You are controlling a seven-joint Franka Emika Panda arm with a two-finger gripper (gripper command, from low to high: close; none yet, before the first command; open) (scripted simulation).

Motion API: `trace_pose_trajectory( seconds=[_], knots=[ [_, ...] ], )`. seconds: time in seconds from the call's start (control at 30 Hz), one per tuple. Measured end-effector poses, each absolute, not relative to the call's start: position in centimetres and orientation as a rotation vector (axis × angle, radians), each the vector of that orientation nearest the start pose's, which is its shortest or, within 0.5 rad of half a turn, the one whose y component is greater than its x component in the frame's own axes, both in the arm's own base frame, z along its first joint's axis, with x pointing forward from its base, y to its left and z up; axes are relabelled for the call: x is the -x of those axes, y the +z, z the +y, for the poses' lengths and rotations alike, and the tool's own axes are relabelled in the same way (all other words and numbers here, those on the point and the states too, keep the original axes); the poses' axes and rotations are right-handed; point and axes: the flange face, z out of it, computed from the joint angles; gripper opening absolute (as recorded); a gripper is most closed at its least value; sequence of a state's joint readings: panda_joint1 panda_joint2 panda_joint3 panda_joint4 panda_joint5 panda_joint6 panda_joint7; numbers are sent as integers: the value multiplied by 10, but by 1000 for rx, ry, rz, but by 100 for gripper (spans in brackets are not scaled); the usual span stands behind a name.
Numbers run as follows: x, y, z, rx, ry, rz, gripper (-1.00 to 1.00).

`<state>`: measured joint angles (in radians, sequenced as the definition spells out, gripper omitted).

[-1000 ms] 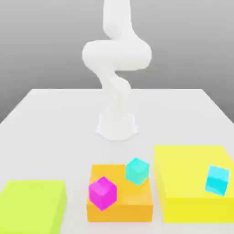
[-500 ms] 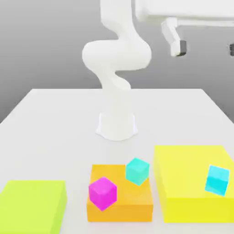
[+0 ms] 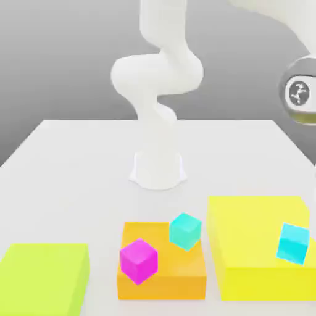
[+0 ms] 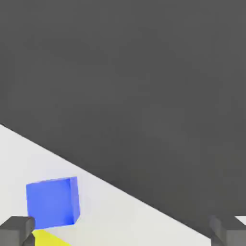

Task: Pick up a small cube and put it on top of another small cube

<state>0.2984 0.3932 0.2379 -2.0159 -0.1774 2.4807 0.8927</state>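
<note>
While the end effector (image 4: 123, 233) gapes empty, the small cube (image 3: 292, 243) seemingly lies well apart.

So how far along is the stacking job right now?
Nothing looks done yet. The sky-cyan cube sits on the yellow block, unstacked; the turquoise cube sits on the orange block beside the magenta cube. The gripper is open and holds nothing. Left: the descent, the grasp, the lift and the placing.
</note>
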Motion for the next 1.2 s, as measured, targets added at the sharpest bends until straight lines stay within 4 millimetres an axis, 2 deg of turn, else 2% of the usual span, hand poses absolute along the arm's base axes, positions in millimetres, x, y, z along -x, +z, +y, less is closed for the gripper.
trace_pose_trajectory(
  seconds=[0.1, 0.23, 0.27, 0.43, 0.47, 0.53, 0.6, 0.67, 0.73, 0.97, 1.13, 1.2],
  knots=[
    [-512, 215, 335, 3116, -36, 300, 0],
    [-507, 147, 345, 3129, -2, 274, 0],
    [-506, 136, 345, 3129, -1, 273, -100],
    [-506, 136, 345, 3128, 1, 273, -100],
    [-506, 130, 345, 3128, 0, 272, -100],
    [-506, 147, 345, 3128, 1, 272, -100],
    [-506, 176, 345, 3128, 2, 272, -100],
    [-523, 212, 330, 3115, -57, 289, -100],
    [-525, 241, 316, 3106, -77, 288, -100],
    [-503, 323, 269, 3096, -115, 255, -100],
    [-458, 353, 249, 3118, -86, 194, -100],
    [-440, 336, 247, 3129, -22, 189, -100]
  ],
)
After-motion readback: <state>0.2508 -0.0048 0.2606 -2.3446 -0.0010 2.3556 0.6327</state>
